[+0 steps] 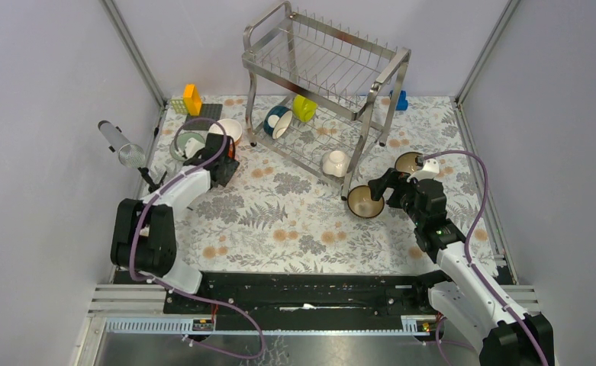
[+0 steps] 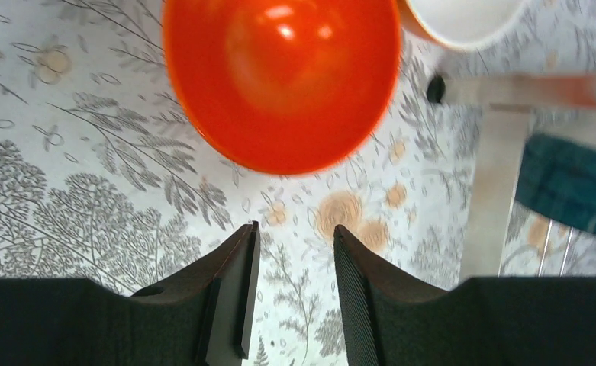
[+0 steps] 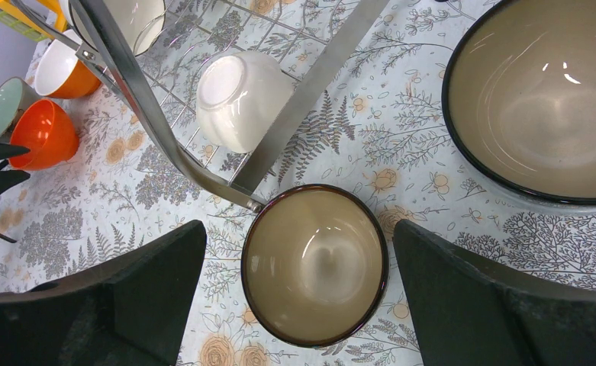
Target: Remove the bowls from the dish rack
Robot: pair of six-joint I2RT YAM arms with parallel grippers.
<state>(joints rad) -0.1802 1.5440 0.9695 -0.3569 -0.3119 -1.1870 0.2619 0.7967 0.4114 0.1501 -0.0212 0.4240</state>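
From above, the left gripper [image 2: 293,297] is lost under its own wrist and cable, and the orange-red bowl [image 2: 279,76] in front of it shows there only as a sliver. The wrist camera does show that bowl, its far rim cut off by the frame, sitting on the flowered table [image 1: 279,221] just ahead of the fingers, which stand a narrow gap apart with nothing between them. Close by on the table are a pale green bowl [image 3: 1,107], partly covered by the arm in the overhead view, and a white-lined orange bowl [image 1: 230,128], with a yellow block [image 1: 192,99] behind them. The dish rack [image 1: 321,57] stands mid-table at the back, and three bowls sit in its lower tier: a blue bowl [image 1: 278,122] on edge, a yellow-green bowl [image 1: 304,107] beside it, and a white bowl [image 3: 237,99] tipped foot-up near the front right leg. A blue block [image 1: 401,101] is half hidden behind the far right leg. Right of the rack, a brown-gold bowl [image 3: 314,263] sits upright on the table with its rim against the foot of that front leg. The right gripper [image 3: 301,229] is spread wide around it, one finger on each side and neither touching. A second brown-gold bowl [image 3: 546,99] lies just beyond, cropped by the wrist frame and partly masked by the gripper from above.
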